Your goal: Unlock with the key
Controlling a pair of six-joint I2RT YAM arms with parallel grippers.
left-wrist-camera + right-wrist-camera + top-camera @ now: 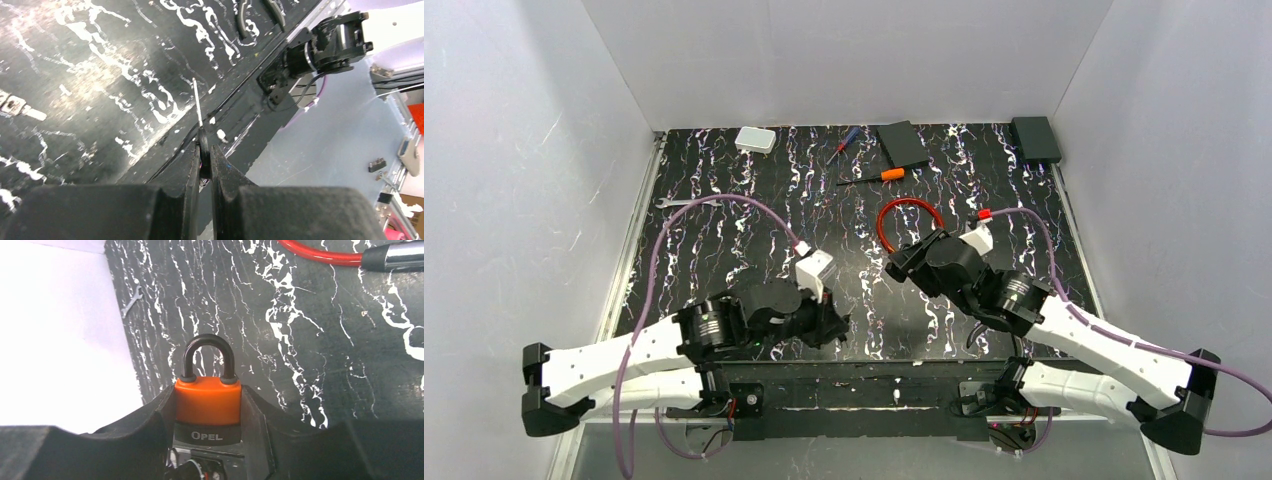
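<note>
My left gripper is shut on the key. Its dark head is pinched edge-on between the fingers and its thin silvery bit sticks out over the table's near edge. In the top view this gripper is low near the front middle. My right gripper is shut on an orange padlock with a black "OPEL" band, its black shackle closed and pointing away. In the top view the right gripper hangs right of centre, apart from the left one.
A red cable loop lies just behind the right gripper. An orange-handled screwdriver, a small red-and-blue screwdriver, a black pad, a white box and a black box sit at the back. A silver wrench lies left.
</note>
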